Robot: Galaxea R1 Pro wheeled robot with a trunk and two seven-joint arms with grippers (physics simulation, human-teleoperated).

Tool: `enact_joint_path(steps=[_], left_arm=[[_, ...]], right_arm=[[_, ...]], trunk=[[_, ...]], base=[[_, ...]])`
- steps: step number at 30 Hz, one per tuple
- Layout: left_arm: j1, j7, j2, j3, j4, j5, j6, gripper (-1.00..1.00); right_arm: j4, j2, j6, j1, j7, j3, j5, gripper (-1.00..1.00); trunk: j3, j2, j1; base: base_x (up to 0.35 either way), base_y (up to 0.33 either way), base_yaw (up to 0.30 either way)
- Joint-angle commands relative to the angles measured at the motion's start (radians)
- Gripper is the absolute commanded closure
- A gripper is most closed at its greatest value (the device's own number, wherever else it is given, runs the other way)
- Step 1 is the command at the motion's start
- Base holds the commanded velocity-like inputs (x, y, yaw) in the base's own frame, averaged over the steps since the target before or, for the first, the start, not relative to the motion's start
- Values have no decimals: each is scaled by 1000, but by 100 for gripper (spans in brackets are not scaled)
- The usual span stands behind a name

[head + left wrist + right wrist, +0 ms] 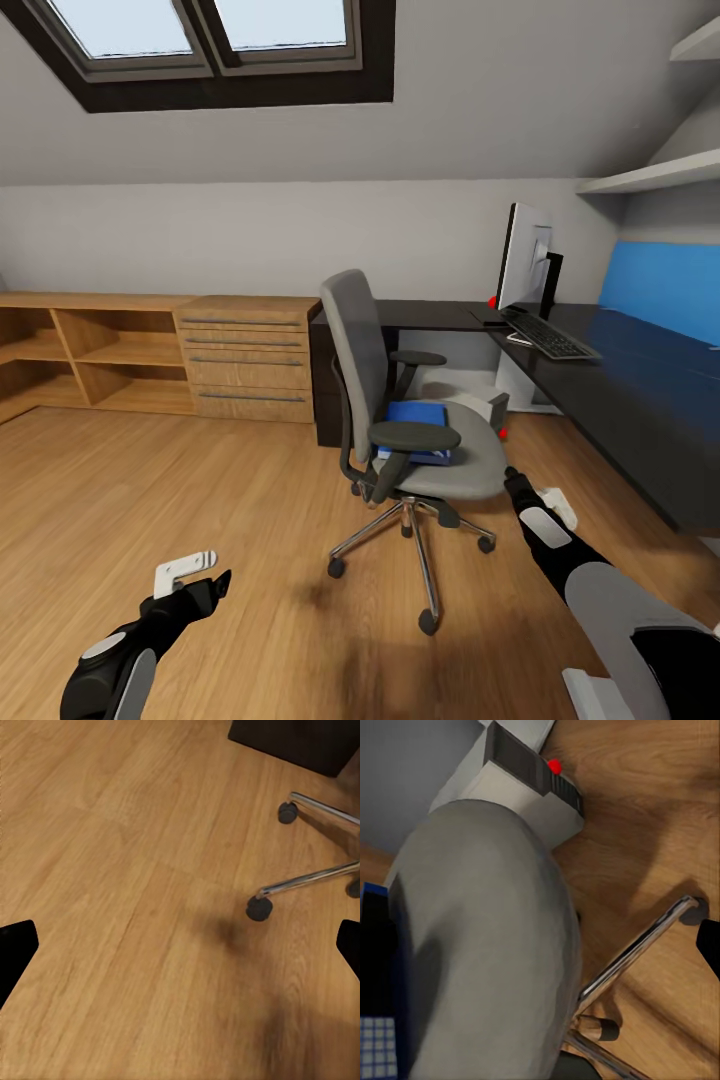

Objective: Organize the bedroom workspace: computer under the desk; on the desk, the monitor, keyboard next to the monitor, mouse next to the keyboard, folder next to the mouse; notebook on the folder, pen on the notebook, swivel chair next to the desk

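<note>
Folder: bright blue, lying flat on the seat of the swivel chair, toward the seat's rear, partly hidden by the near black armrest. Long axis cannot be told from here. In the right wrist view a blue edge of it shows beside the grey seat cushion.

Swivel chair: stands on the oak floor in front of the desk's corner, back toward the dresser, seat facing the long desk run. Chrome star base and casters seen in the left wrist view.

Computer: light grey tower lying under the desk, just beyond the chair seat; darker front panel visible up close.

Monitor: upright on the black desk top, seen nearly edge-on, silver back toward the corner. Keyboard just in front of it, long axis running along the desk edge toward the robot.

Left gripper: low over bare floor, well apart from the chair, fingers spread wide.

Right gripper: close beside the seat's front edge; one finger tip shows at the wrist view's edge, and its state cannot be told.
</note>
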Motion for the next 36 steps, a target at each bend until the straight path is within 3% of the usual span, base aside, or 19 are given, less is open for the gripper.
enact_joint_path(steps=[1,10,29,36], left_arm=[[-1,6,-1,1,-1,11,5,-100],[-1,6,-1,0,-1,12,5,-100],[-1,5,-1,-1,-1,12,5,-100],[-1,5,-1,0,-1,11,5,-100]], right_arm=[[-1,-1,-4,0,-6,7,-7,-100],[-3,-1,-6,1,-3,7,-8,-100],[6,-3,-7,1,-3,4,-9,-100],[6,-5,-8,1,-3,2,-9,-100]], trunk=[[-1,0,0],[-1,0,0],[-1,0,0],[-1,0,0]], base=[[0,0,0],[32,0,0],[253,0,0],[65,0,0]])
